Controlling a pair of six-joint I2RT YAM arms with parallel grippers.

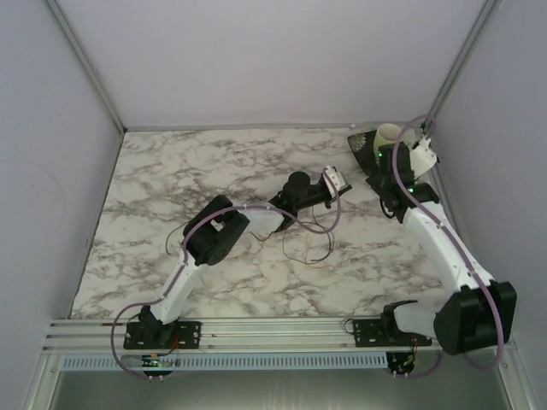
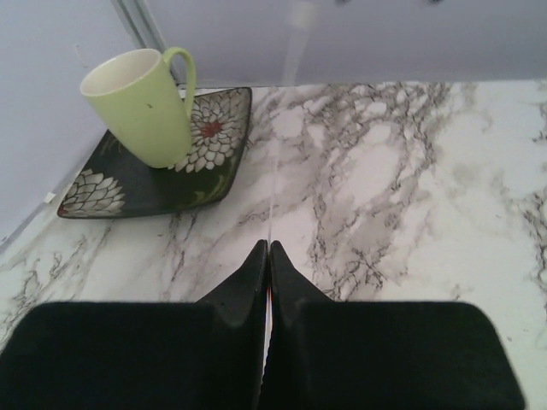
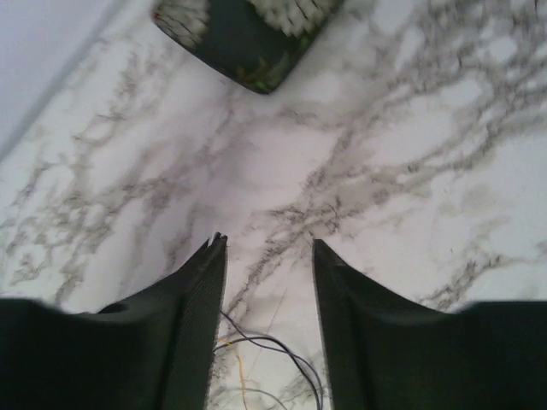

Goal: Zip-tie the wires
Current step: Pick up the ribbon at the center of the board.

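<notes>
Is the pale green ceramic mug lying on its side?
No, the pale green mug stands upright on the dark square flowered plate.

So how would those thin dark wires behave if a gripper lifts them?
The wires lie in loose loops, so probably floppy: lifted, they would likely sag and trail. Being so thin, they look light and might slip free.

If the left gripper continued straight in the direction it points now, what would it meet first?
Probably only the bare marble table, then the far wall; depth is hard to judge. The plate with the mug lies left of that line.
</notes>
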